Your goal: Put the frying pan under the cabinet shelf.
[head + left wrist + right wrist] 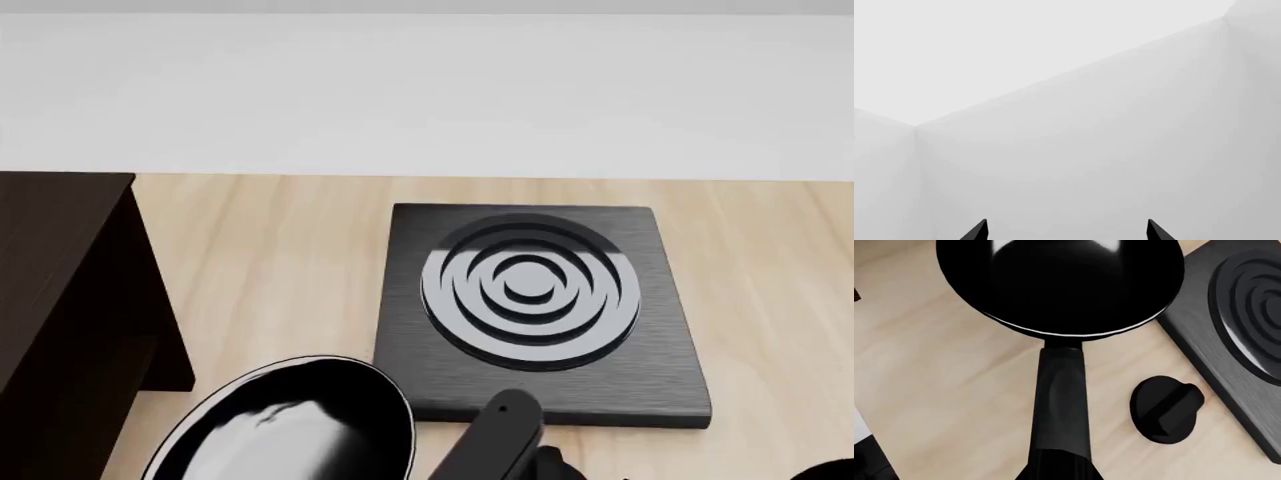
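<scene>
The frying pan (287, 425), glossy black with a thin silvery rim, shows at the lower left of the head view, just right of the dark brown cabinet shelf (60, 300). In the right wrist view the frying pan (1061, 285) fills the upper part, and its long black handle (1061, 405) runs back into my right gripper (1057, 471), which is shut on the handle. The hole at the handle's end is hidden. My right gripper (501, 440) sits some way back from the pan's rim. My left gripper (1067, 222) is open and faces only white walls.
A square black stove plate (534, 300) with concentric rings lies on the light wooden table (294, 250), right of the pan. A round black knob (1166, 409) sits next to the stove plate (1241, 340). A white wall runs behind the table.
</scene>
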